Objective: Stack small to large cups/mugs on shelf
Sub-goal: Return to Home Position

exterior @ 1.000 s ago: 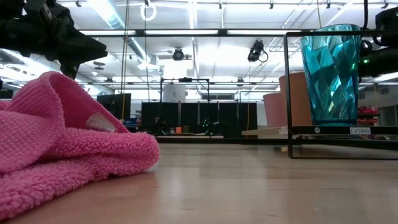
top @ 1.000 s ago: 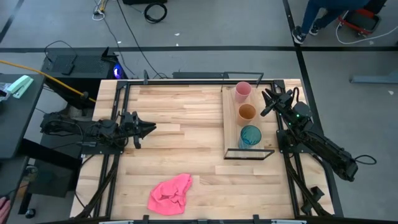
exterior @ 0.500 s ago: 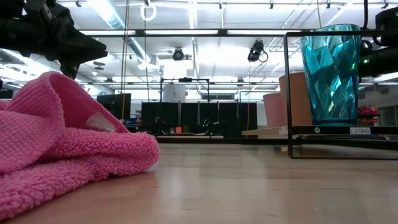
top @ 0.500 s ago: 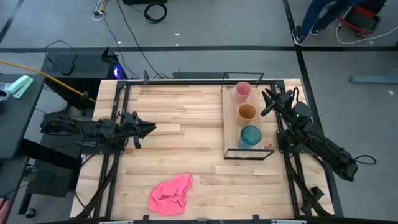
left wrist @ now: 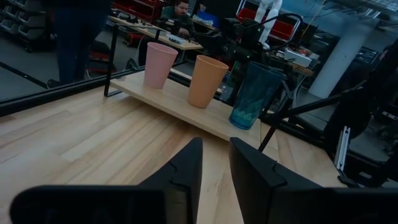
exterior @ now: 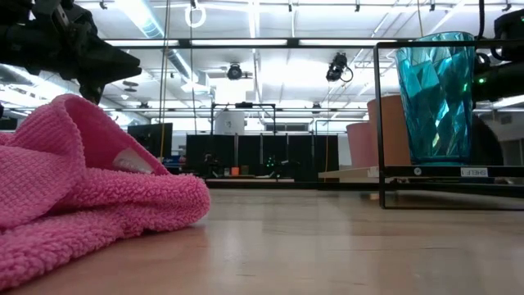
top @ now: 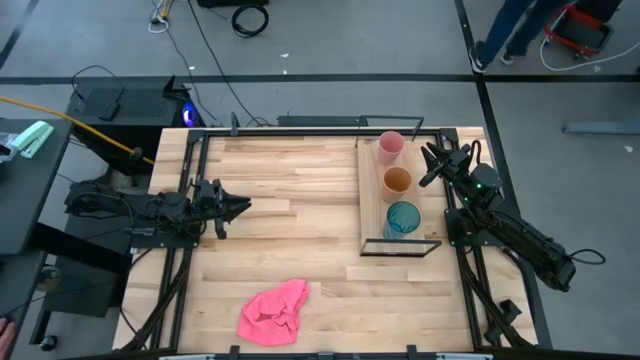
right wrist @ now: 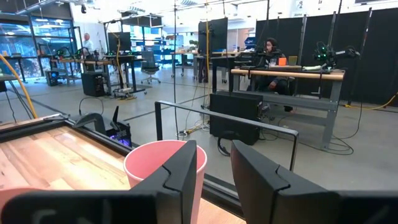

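The light-wood shelf point(top: 372, 200) with its black wire frame lies at the table's right. On it stand the pink cup point(top: 390, 147) at the far end, the orange cup point(top: 397, 181) in the middle and the teal cup point(top: 403, 218) at the near end, each upright on its base and apart from the others. My left gripper point(top: 246, 207) is part open and empty above the table's left-middle, pointing at the shelf point(left wrist: 186, 109). My right gripper point(top: 425, 152) is open and empty just right of the pink cup point(right wrist: 165, 168).
A crumpled pink cloth point(top: 274, 311) lies near the front edge, left of centre; it fills the low view's left point(exterior: 82, 188). Bare wood lies between the left gripper and the shelf. People show in the room beyond the table.
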Controlling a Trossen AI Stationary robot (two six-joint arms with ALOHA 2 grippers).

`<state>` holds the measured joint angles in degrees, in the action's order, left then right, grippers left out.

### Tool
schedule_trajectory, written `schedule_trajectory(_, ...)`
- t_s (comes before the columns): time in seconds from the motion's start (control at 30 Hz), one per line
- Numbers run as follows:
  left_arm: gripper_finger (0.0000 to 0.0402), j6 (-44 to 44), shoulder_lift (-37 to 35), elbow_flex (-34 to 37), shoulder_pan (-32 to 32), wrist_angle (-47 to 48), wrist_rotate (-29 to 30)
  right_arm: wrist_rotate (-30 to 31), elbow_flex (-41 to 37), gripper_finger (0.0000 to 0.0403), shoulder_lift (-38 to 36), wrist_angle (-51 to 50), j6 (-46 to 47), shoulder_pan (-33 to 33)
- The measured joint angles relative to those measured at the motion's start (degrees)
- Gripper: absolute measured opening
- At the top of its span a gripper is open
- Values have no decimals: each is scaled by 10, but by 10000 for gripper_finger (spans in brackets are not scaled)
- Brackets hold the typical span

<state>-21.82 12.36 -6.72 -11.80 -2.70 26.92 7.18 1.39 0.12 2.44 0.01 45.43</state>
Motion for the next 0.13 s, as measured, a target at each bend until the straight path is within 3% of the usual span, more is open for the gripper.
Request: schedule_trajectory(0.13,83,0,0,0,0,0,0,0,0,107,0,0,0,0)
